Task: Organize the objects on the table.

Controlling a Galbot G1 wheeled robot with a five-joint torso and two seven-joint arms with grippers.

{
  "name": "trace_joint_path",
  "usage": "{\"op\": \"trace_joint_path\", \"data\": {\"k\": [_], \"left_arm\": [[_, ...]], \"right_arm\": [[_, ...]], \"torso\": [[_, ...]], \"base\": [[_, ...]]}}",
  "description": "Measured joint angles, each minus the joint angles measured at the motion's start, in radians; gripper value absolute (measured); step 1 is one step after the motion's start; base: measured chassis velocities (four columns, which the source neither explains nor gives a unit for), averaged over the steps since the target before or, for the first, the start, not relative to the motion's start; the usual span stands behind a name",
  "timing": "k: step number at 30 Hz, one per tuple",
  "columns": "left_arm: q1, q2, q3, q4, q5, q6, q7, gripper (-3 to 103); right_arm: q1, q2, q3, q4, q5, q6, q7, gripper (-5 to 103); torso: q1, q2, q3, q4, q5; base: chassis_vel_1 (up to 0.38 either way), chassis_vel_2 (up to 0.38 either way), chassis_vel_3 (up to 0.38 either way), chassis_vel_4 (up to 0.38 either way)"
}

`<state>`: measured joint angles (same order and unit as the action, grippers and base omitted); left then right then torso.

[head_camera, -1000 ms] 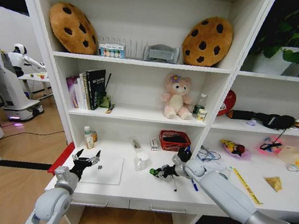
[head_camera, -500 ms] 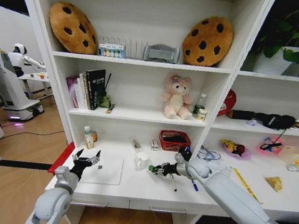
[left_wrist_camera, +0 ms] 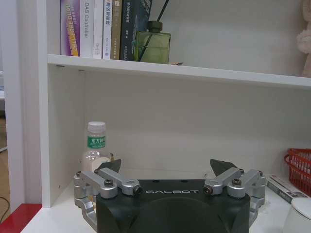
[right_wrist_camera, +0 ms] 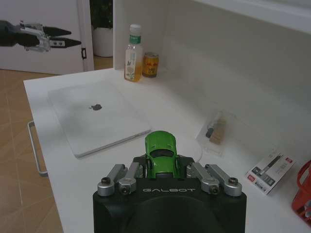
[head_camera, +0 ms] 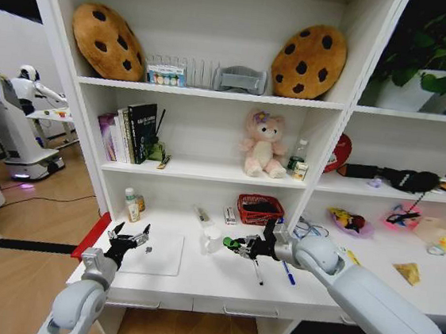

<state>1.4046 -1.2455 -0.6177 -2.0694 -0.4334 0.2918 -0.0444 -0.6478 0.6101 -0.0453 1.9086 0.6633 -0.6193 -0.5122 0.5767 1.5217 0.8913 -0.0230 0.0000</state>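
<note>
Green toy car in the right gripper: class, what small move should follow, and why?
Probably carry it onward. The right gripper is shut on the green toy car, held well above the table beside the laptop, so it has clearance for carrying.

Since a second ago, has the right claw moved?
Yes. The right claw, shut on the green car, has lifted clearly and shifted toward the red basket.

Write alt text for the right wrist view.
The right gripper holds a small green toy car above a white table. Beyond it lie a closed silver laptop, a green-labelled bottle beside a can, and the left gripper far off.
</note>
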Motion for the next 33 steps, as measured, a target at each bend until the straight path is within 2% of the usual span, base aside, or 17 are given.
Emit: {"op": "trace_joint_path", "data": {"k": [14,21,22,26,30,32,33], "left_arm": [[0.0,0.0,0.0,0.0,0.0,0.0,0.0,100],[0.0,0.0,0.0,0.0,0.0,0.0,0.0,100],[0.0,0.0,0.0,0.0,0.0,0.0,0.0,100],[0.0,0.0,0.0,0.0,0.0,0.0,0.0,100],[0.0,0.0,0.0,0.0,0.0,0.0,0.0,100],[0.0,0.0,0.0,0.0,0.0,0.0,0.0,100],[0.0,0.0,0.0,0.0,0.0,0.0,0.0,100]], "right_arm": [[0.092,-0.006,0.052,0.067,0.116,-0.018,0.06,33],[0.178,0.033,0.079,0.016,0.167,-0.017,0.144,33],[0.222,0.047,0.065,-0.02,0.171,-0.017,0.166,33],[0.317,0.077,0.027,-0.082,0.175,-0.016,0.177,33],[0.436,0.126,-0.04,-0.19,0.166,-0.005,0.146,33],[0.524,0.176,-0.105,-0.298,0.157,0.004,0.126,33],[0.524,0.176,-0.105,-0.298,0.157,0.004,0.126,33]], "torso": [[0.0,0.0,0.0,-0.0001,0.0],[0.0,0.0,0.0,-0.0001,-0.0001],[0.0,0.0,0.0,-0.0001,0.0001],[0.0,0.0,0.0,-0.0001,0.0],[0.0,0.0,0.0,0.0001,-0.0003],[0.0,0.0,0.0,-0.0001,-0.0001],[0.0,0.0,0.0,-0.0001,-0.0001]], "base": [[0.0,0.0,0.0,0.0],[0.0,0.0,0.0,0.0],[0.0,0.0,0.0,0.0],[0.0,0.0,0.0,0.0],[0.0,0.0,0.0,0.0],[0.0,0.0,0.0,0.0],[0.0,0.0,0.0,0.0]]}}
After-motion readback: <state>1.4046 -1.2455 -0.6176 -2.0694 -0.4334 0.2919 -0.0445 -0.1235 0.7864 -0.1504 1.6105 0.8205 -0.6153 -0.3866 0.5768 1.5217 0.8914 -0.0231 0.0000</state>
